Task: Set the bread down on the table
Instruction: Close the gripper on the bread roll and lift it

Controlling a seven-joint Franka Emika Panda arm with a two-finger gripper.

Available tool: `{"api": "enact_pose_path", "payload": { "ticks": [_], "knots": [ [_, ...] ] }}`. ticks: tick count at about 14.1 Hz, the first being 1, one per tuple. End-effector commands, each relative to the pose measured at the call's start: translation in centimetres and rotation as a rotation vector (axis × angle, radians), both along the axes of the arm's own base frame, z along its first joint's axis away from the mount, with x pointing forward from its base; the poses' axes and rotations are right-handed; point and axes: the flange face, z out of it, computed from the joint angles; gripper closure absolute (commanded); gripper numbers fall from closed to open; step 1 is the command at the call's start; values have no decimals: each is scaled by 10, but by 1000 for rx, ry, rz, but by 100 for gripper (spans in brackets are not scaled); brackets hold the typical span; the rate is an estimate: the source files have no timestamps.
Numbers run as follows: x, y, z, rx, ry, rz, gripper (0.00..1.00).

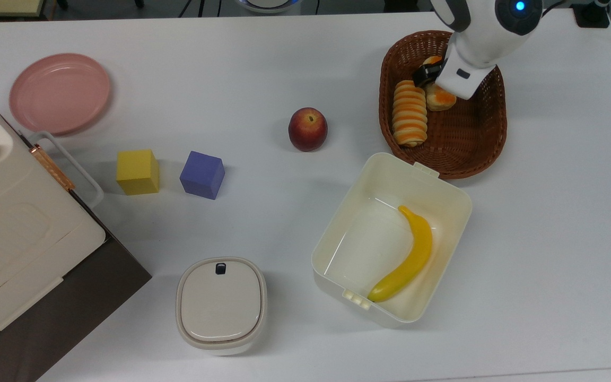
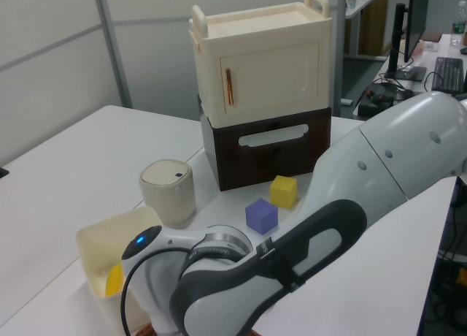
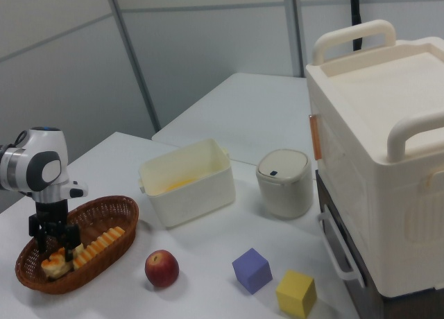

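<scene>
The bread [image 1: 439, 100] is a chunky cream roll with orange-brown patches. It lies in a brown wicker basket [image 1: 488, 127] at the top view's upper right, beside a longer striped roll [image 1: 409, 112]. My gripper [image 1: 433, 77] hangs straight over the bread and hides its middle. In the right view my gripper [image 3: 57, 253] points down into the basket [image 3: 104, 218], open, with one black finger on each side of the bread [image 3: 54, 267]. The bread rests on the basket floor. The white table [image 1: 284, 63] spreads around the basket.
A red apple [image 1: 308, 129] sits to the top view's left of the basket. An open cream box [image 1: 459, 201] with a banana [image 1: 409, 260] stands just below it. Further left are a purple cube [image 1: 202, 174], yellow cube [image 1: 137, 171], pink plate [image 1: 59, 93], lidded canister [image 1: 221, 305] and cabinet [image 1: 14, 249].
</scene>
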Motion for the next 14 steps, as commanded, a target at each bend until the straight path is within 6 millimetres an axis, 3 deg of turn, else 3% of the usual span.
{"api": "enact_pose_path", "payload": {
  "ticks": [1,5,6,8,11,14],
  "knots": [
    [-11,13,-2,-34,-21,-29,11],
    [-7,3,-3,-97,-57,10,60],
    [-6,0,-2,-114,-56,17,66],
    [-7,-9,8,-144,-33,23,67],
    [-11,-18,61,-157,-21,27,67],
    [-14,-41,118,-150,-32,9,67]
  ]
}}
